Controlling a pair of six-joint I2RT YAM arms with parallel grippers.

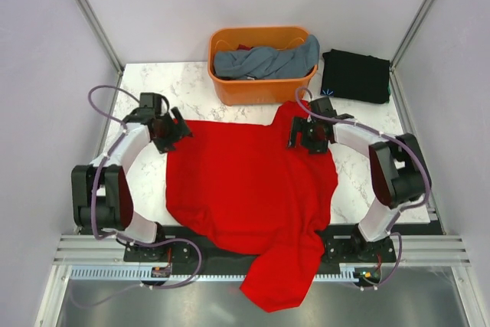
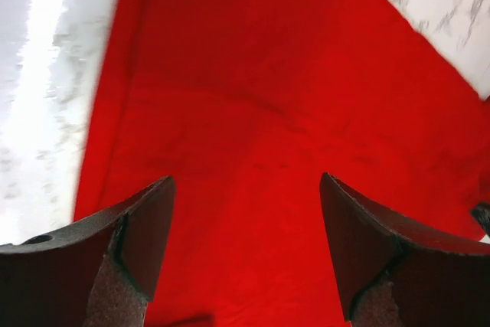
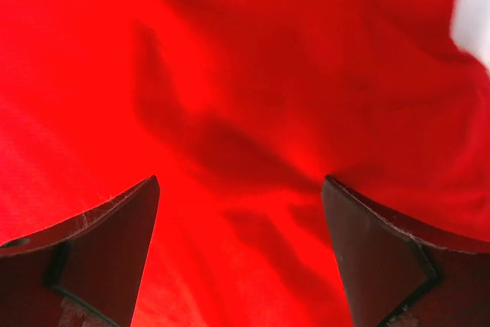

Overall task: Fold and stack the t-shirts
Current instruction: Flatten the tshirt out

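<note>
The left end effector is hovering, jaws wide and gripping nothing, over the far-left corner of the bright red cotton t-shirt. The right end effector, equally wide, is hanging over its far-right corner. The shirt is lying spread between the arms on the white marble worktop, long axis running far to near, its near end spilling over the edge. Beyond, the orange plastic basket is holding a crumpled grey-blue garment, a folded black garment lying beside it.

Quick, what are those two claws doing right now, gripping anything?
Left gripper: open, holding nothing, above the red t-shirt.
Right gripper: open, holding nothing, above the same shirt.
</note>
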